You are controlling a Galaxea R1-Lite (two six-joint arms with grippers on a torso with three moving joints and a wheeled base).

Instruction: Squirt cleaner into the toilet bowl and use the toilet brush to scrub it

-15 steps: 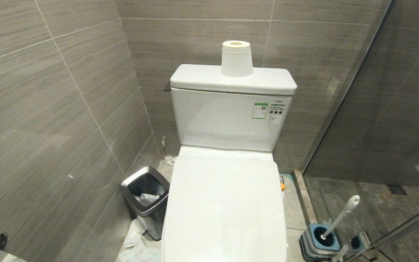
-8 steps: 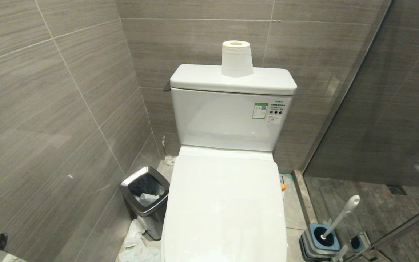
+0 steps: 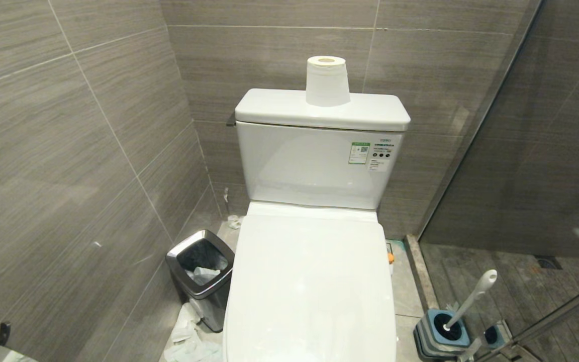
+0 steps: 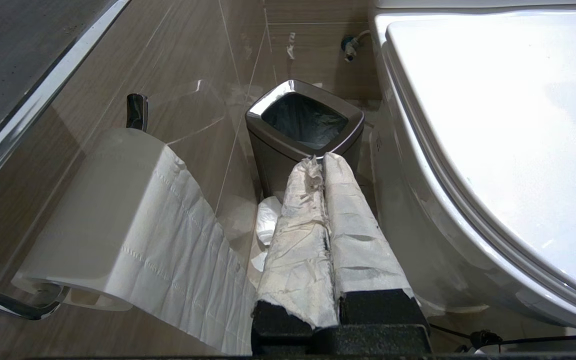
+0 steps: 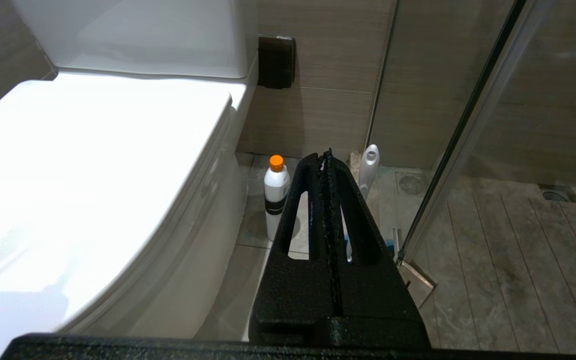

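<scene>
Nothing started yet; lid lying flat over toilet bowl (image 3: 309, 291), so bowl interior hidden.

Left gripper (image 4: 324, 165) hanging low beside bowl's left flank, jaws clenched, holding nothing, fingers wrapped in white paper. Right gripper (image 5: 326, 159) hanging low on bowl's right, jaws clenched, holding nothing.

Just beyond left gripper: steel bin (image 4: 304, 122). Beyond right gripper: white bottle with orange cap (image 5: 276, 192) standing on floor beside bowl, likely cleaner. Toilet brush (image 3: 463, 304) sitting in holder (image 3: 440, 334) on floor, right of bowl. Furthest: paper roll (image 3: 326, 80) standing on tank.

Next move, by judgement: lifting lid first, then reaching for bottle.

The shut lid (image 3: 309, 286) covers the toilet bowl; the steel bin (image 3: 201, 279) crowds its 9 o'clock side, the brush holder (image 3: 440, 334) its 4 o'clock.
</scene>
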